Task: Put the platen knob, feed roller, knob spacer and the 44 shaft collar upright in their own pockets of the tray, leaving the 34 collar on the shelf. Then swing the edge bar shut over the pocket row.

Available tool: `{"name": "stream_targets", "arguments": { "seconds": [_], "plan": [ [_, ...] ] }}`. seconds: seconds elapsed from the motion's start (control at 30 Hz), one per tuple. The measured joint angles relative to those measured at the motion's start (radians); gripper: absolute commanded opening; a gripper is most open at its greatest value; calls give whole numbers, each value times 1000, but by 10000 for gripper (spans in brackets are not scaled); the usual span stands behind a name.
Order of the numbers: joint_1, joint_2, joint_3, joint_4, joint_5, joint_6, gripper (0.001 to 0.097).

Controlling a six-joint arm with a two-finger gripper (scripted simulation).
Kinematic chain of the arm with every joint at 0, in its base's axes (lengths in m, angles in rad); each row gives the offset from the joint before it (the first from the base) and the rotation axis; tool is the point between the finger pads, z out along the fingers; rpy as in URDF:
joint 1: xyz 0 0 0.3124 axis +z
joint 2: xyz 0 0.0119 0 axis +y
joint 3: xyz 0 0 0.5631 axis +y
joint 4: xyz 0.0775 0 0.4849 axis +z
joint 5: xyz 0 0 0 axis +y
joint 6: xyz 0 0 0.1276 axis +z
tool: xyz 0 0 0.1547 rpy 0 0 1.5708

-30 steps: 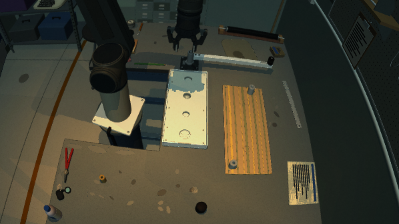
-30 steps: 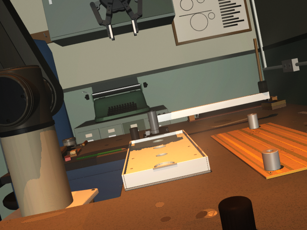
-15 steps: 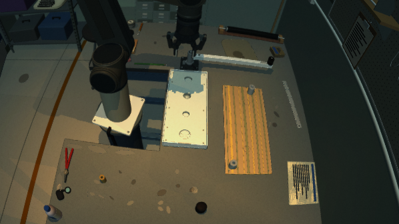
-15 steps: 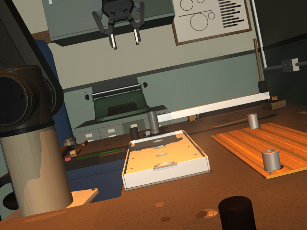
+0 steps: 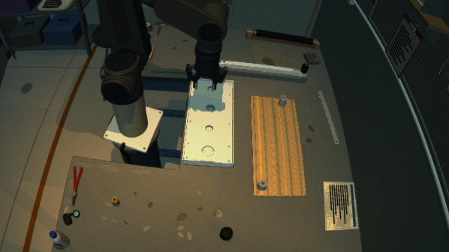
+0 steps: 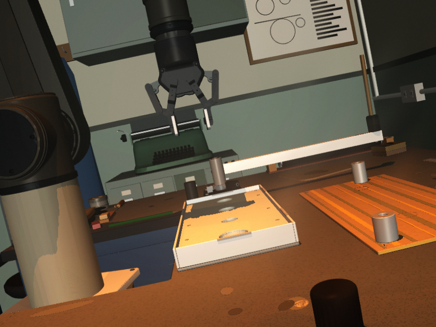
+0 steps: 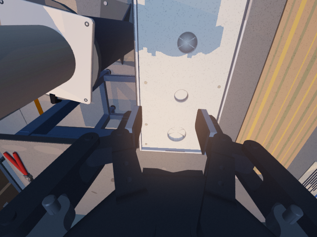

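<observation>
My gripper [image 6: 190,124] is open and empty. It hangs high over the far end of the white tray [image 5: 208,123]. The tray's round pockets [image 7: 187,42] are empty. Two grey collars stand upright on the orange slatted shelf, one at its far end [image 5: 282,100] and one at its near end [image 5: 261,184]. The black platen knob [image 5: 226,233] sits on the near bench. A small yellow spacer [image 5: 115,201] stands on the near left. The white edge bar [image 5: 262,68] is swung open, away from the tray. A grey cylinder [image 6: 217,173] stands upright just beyond the tray's far end.
Behind the work stands a green typewriter [image 6: 171,149] on a cabinet. My arm's column [image 5: 129,112] rises left of the tray. Red pliers [image 5: 76,180] and a bottle [image 5: 59,239] lie near left. A steel ruler [image 5: 328,116] and a printed card [image 5: 340,205] lie right of the shelf.
</observation>
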Motion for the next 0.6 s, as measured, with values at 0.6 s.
{"name": "stream_targets", "arguments": {
  "seconds": [0.6],
  "plan": [
    [-115, 26, -10, 0, -19, -116, 600]
  ]
}}
